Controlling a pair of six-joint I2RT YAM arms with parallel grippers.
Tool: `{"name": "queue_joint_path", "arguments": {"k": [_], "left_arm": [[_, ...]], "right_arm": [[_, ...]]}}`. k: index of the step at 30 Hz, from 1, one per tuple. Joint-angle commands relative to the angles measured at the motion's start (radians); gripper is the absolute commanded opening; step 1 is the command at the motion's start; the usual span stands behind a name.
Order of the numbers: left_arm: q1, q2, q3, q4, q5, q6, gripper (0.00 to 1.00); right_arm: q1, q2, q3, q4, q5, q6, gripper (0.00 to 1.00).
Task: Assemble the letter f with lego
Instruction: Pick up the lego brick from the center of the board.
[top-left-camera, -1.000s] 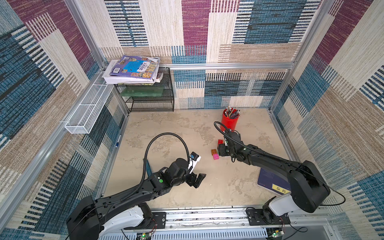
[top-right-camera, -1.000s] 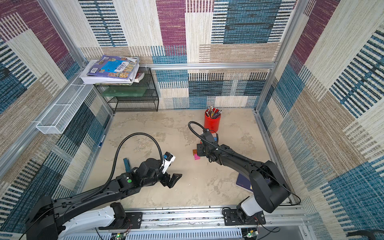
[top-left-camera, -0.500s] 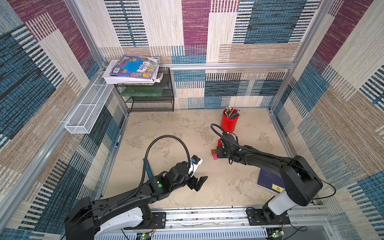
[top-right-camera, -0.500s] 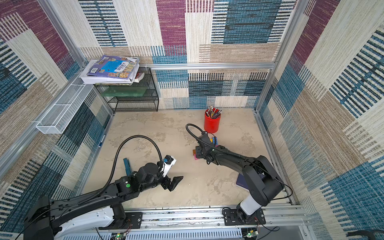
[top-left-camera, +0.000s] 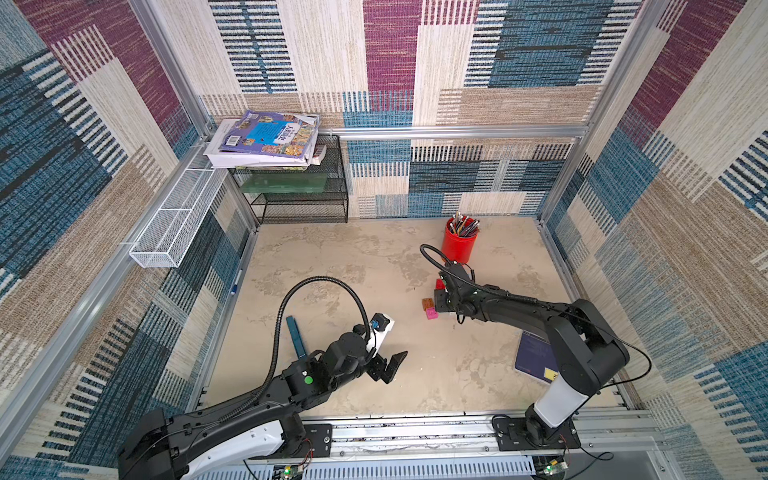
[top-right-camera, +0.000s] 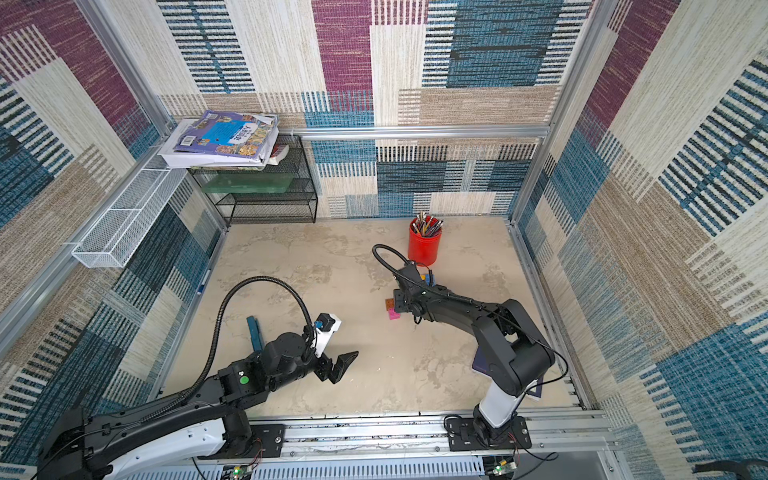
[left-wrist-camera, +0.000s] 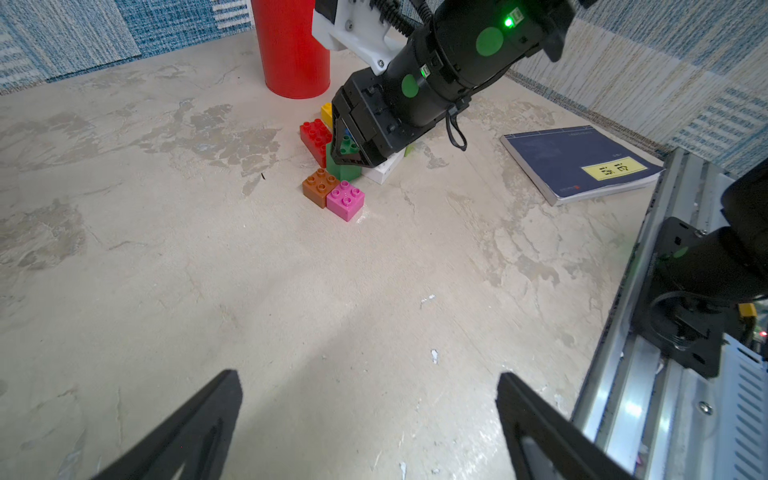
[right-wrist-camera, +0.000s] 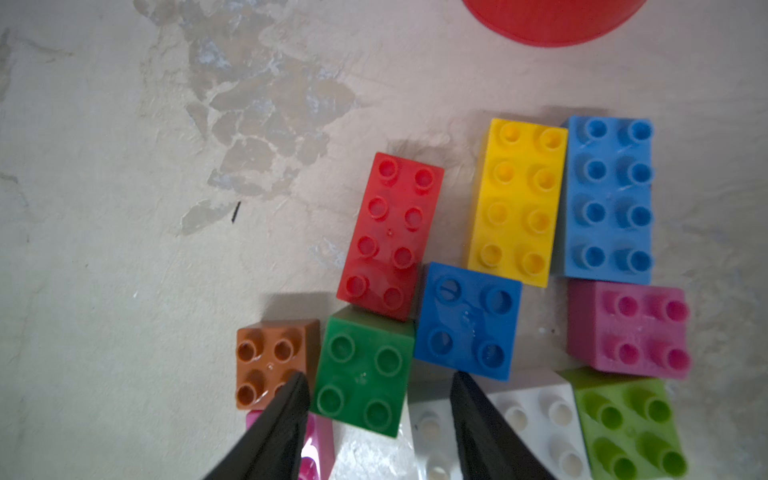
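The right gripper (right-wrist-camera: 378, 376) has come down and settled low over the lego (top-left-camera: 430, 309), its arm stretched flatter in both top views. The left gripper (left-wrist-camera: 368, 376) has drawn back a little toward its own base and hangs over bare table (left-wrist-camera: 208, 270), fingers wide apart with nothing between them. That reads as the right arm committing to a pick while the left keeps clear. No f shape shows yet, since the bricks lie studs-up in a loose block, so the build looks barely begun. In the right wrist view the jaws stand spread either side of the dark green brick (right-wrist-camera: 363, 370): one finger is all but touching its wall and a gap shows at the other, so the brick is bracketed, not yet pinched. Just outside the close finger sits the orange brick (right-wrist-camera: 270, 361), with a pink brick (right-wrist-camera: 322, 440) partly under that finger. Outside the other finger lies the white brick (right-wrist-camera: 536, 411). Straight ahead of the fingertips are the red brick (right-wrist-camera: 390, 237) and a square blue brick (right-wrist-camera: 467, 320), both right against the green one. Farther ahead the yellow brick (right-wrist-camera: 517, 201) and long blue brick (right-wrist-camera: 609, 199) lie side by side, short of the red pen cup (right-wrist-camera: 552, 20).
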Motion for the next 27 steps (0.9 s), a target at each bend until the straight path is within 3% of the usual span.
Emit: {"name": "queue_joint_path", "arguments": {"k": [1, 9, 23, 27], "left_arm": [[-0.001, 0.003, -0.002, 0.022, -0.016, 0.01, 0.99], [-0.001, 0.011, 0.0, 0.024, -0.018, 0.011, 0.99], [-0.001, 0.01, -0.003, 0.037, -0.024, 0.0, 0.99], [-0.001, -0.004, 0.001, 0.023, -0.073, -0.019, 0.99]], "right_arm": [[-0.001, 0.018, 0.022, 0.022, -0.015, -0.019, 0.58], [0.005, 0.046, 0.048, 0.021, -0.028, -0.025, 0.54], [0.007, 0.061, 0.069, -0.009, -0.017, -0.036, 0.31], [0.01, 0.035, 0.086, -0.029, -0.013, -0.055, 0.29]]}}
